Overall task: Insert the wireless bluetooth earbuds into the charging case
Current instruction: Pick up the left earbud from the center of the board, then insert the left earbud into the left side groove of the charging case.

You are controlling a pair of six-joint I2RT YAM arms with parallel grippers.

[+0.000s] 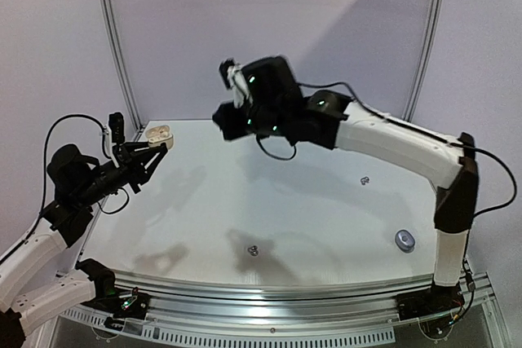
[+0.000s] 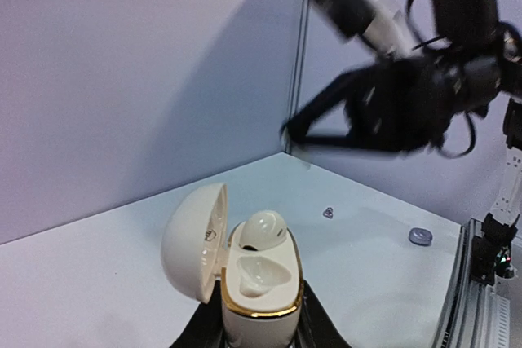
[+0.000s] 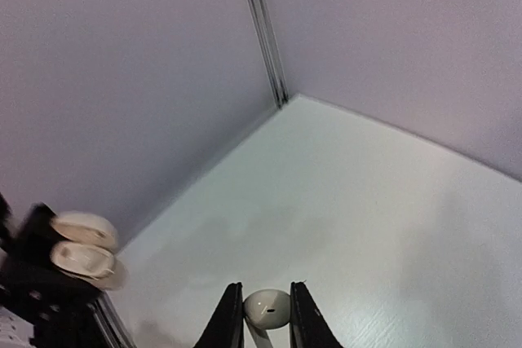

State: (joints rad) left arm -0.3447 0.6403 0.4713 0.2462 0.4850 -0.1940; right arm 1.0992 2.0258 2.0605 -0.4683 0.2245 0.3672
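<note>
My left gripper (image 2: 257,330) is shut on a cream charging case (image 2: 253,299) with a gold rim, held upright above the table's far-left corner. Its lid (image 2: 194,230) is swung open to the left. One glossy white earbud (image 2: 265,229) sits in the far slot and the near slot (image 2: 254,276) is bare. From above, the case (image 1: 159,133) shows at the left gripper (image 1: 161,143). My right gripper (image 3: 267,286) is shut on a second white earbud (image 3: 267,309), raised high over the far middle of the table (image 1: 232,73). Two dark three-lobed trinkets lie on the table.
A small round grey case (image 1: 404,240) rests near the right arm's base, also seen from the left wrist (image 2: 420,236). Wall panels close off the table's far side, meeting at a corner post (image 3: 263,30). The right arm (image 2: 408,79) looks blurred in the left wrist view.
</note>
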